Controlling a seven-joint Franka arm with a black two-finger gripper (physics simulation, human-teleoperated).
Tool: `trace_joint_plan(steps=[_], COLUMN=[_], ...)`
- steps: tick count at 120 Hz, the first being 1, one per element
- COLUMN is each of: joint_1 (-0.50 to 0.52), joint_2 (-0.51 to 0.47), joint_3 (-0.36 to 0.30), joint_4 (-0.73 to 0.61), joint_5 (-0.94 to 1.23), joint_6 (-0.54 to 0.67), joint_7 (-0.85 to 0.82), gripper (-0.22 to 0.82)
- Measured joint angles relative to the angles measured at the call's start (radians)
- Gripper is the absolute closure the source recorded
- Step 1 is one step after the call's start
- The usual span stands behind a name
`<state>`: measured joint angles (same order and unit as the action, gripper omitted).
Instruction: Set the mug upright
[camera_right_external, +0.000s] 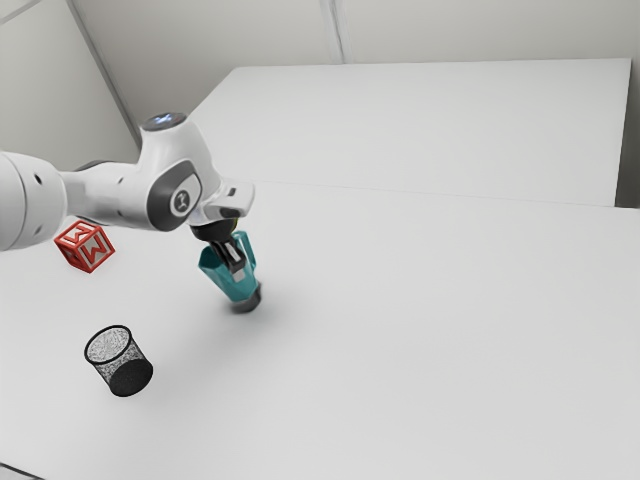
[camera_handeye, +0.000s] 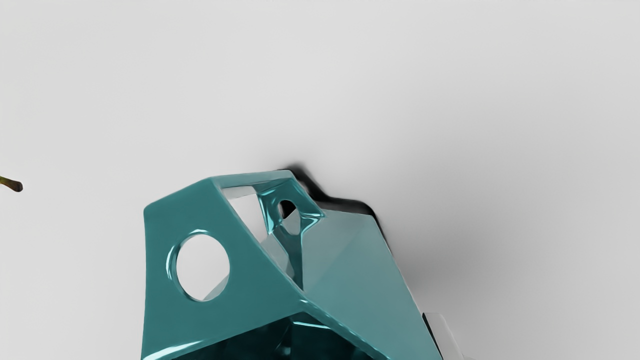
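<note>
The gripper (camera_right_external: 238, 270) reaches down at the teal mug (camera_right_external: 226, 280) in the exterior view, overlapping its side. The faceted mug stands near upright there, its mouth facing up toward the exterior view's upper left and its handle on the far side; a dark shadow surrounds its base. Part of the gripper (camera_handeye: 443, 336) shows against the outer wall of the mug (camera_handeye: 350, 255) in the wrist view. The handle, pierced by round holes, points away from the hand, and some of the dark interior is visible. Whether the base touches the table I cannot tell.
A black mesh cup (camera_right_external: 120, 362) stands toward the front at the exterior view's left. Behind it, below the arm, sits a red-edged block (camera_right_external: 85, 247). A brownish-green tip of something (camera_handeye: 11, 184) enters the wrist view. White table (camera_right_external: 420, 320) extends to the exterior view's right.
</note>
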<state>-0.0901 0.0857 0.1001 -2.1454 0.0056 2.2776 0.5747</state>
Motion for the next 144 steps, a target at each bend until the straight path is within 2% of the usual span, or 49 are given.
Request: trace_joint_plan(steps=[47,111,127,144], joint_1=[0.0,0.001,0.002,0.003], joint_2=[0.012,0.008,0.001,-0.028], joint_3=[0.0,0.0,0.0,0.0], joint_4=[-0.023,-0.029,-0.024,-0.021], joint_5=[0.007,-0.002,-0.002,-0.002], joint_6=[0.031,0.034,0.033,0.029], joint_7=[-0.069,-0.104,-0.109,-0.112], gripper=[0.77,0.23,0.13,0.07])
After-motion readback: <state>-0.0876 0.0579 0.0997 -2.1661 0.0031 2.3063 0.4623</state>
